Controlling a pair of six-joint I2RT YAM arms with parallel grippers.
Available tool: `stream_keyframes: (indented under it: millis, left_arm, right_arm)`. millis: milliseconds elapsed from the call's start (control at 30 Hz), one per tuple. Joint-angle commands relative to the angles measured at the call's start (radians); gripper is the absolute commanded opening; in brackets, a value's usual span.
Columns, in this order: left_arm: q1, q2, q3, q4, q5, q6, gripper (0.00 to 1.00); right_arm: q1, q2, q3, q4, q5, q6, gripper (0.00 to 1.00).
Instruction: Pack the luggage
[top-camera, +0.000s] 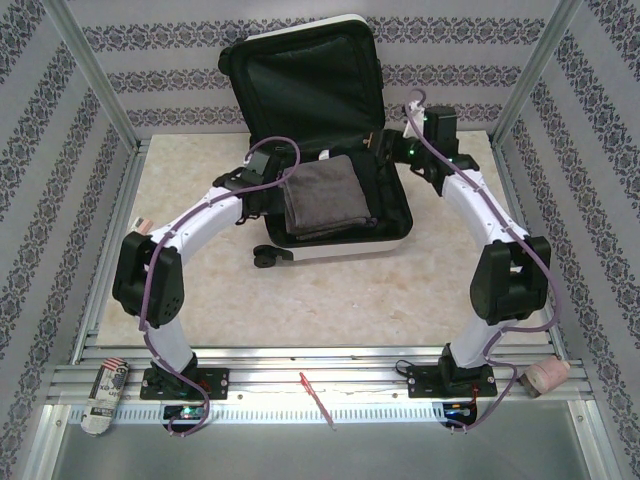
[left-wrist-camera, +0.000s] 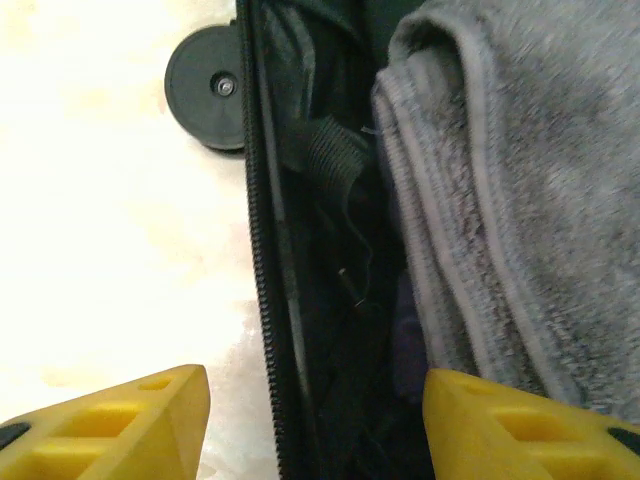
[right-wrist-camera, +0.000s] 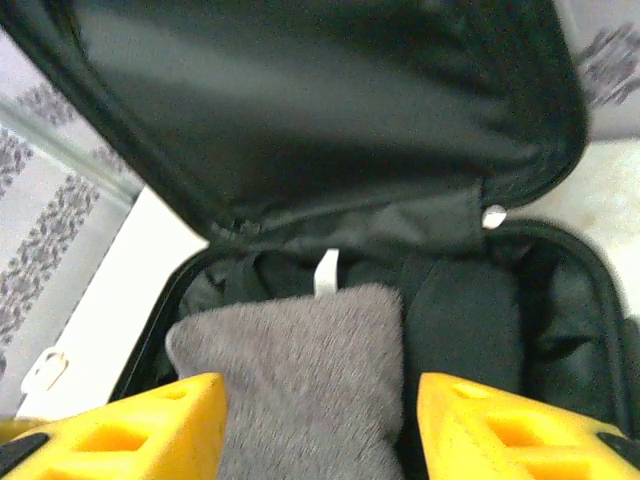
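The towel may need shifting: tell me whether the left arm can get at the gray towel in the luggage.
Probably yes. The left gripper hangs open over the rim of the luggage, the gray towel lies uncovered just beside it, and the lid is up.

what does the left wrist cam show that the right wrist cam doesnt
Left wrist, not right wrist: a black wheel, zipper teeth along the luggage rim, a black strap inside. Right wrist, not left wrist: the raised lid, a white tab, patterned wall. Both: the folded grey towel in the luggage, plus that arm's own gripper, open: left gripper, right gripper.
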Motion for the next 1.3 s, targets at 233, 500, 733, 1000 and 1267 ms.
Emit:
stream_keyframes:
  millis: [233, 500, 733, 1000, 1267]
  left_arm:
    - [-0.009, -0.026, -0.085, 0.035, 0.059, -0.056, 0.57]
    - [-0.013, -0.011, -0.104, 0.074, 0.116, -0.066, 0.56]
    - [-0.024, -0.037, -0.092, 0.053, 0.127, -0.064, 0.56]
    - [-0.036, -0.035, -0.095, 0.059, 0.139, -0.072, 0.56]
    - [-0.048, -0.012, -0.065, 0.05, 0.139, -0.069, 0.56]
  right_arm:
    - [-0.033, 0.186, 0.281, 0.202, 0.176, -0.047, 0.56]
    - [-0.039, 0.486, 0.671, 0.227, 0.156, -0.063, 0.58]
    - [-0.05, 0.824, 1.184, 0.152, 0.079, -0.061, 0.64]
    - [-0.034, 0.872, 1.229, 0.229, 0.09, -0.101, 0.66]
    - [0.01, 0.871, 1.246, 0.16, 0.119, -0.224, 0.27]
